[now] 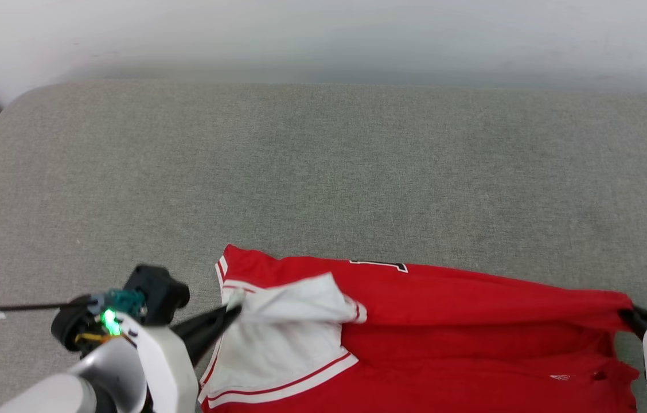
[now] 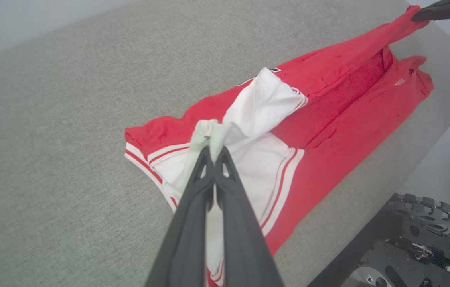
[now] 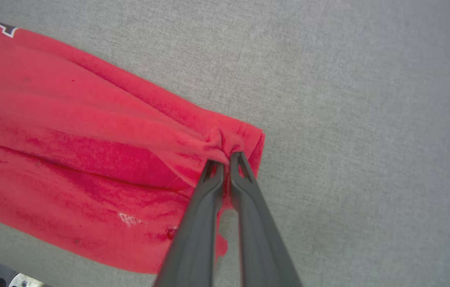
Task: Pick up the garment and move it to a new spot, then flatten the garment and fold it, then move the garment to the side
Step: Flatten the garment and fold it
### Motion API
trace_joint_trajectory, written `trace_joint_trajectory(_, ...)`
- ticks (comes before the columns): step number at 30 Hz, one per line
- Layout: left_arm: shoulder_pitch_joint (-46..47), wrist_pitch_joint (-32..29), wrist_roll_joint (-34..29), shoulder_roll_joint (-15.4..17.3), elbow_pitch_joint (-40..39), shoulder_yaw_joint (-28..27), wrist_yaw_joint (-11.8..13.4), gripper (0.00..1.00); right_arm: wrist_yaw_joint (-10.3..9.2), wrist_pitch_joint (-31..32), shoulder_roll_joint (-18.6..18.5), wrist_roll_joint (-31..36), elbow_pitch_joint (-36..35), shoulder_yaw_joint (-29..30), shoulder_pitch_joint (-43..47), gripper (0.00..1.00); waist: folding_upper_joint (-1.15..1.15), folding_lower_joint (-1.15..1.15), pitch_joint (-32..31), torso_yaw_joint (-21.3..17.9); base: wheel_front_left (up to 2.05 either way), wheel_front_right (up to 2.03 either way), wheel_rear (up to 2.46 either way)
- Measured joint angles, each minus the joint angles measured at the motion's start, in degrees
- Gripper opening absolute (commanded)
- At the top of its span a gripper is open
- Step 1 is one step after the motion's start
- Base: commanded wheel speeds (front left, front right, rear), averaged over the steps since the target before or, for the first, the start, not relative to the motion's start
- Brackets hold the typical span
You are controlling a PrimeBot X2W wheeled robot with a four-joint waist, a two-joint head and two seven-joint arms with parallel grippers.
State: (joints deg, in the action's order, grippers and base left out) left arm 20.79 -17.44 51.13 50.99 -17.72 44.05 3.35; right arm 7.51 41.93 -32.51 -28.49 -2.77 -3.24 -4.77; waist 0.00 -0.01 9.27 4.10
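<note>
**Head view.** The garment (image 1: 461, 310) is lying across the lower centre and lower right of the frame on the grey upholstered surface (image 1: 323, 160), and it is gathering lengthwise into long folds. It is showing a red body and a white inner side (image 1: 283, 332) edged with red-and-white stripe trim. A scrap of black, white-outlined lettering (image 1: 378, 265) is peeking out at its upper edge, and a small white mark (image 1: 558, 377) is sitting toward the lower right. The cloth is spanning the two grips, from the lower left to the right edge.

**Left wrist view.** My left gripper (image 2: 213, 148) is pinching a bunched tuft of the white fabric at the frame's centre, its jaws closed on the cloth.

**Right wrist view.** My right gripper (image 3: 227, 158) is clamping a puckered red corner at the garment's end, just right of centre, with its fingers nearly together.
</note>
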Motion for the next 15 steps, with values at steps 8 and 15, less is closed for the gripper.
trace_joint_trajectory(8, -5.76, 0.56, -2.07, -0.10, 4.88, 4.78, 0.36, 0.00, 0.00, 2.31, 0.41, 1.35, -1.41, 0.56, 7.03, 0.00, 0.00, 0.00, 0.03, -0.01, 0.00, 0.00, 0.00)
trace_joint_trajectory(15, -6.38, 0.56, -1.23, -3.96, 10.43, 6.82, -0.93, 0.00, 0.00, 1.24, 0.98, 3.08, -0.36, -0.76, 9.34, 0.00, 0.00, 0.00, 1.05, 0.66, 0.00, 0.00, 0.00)
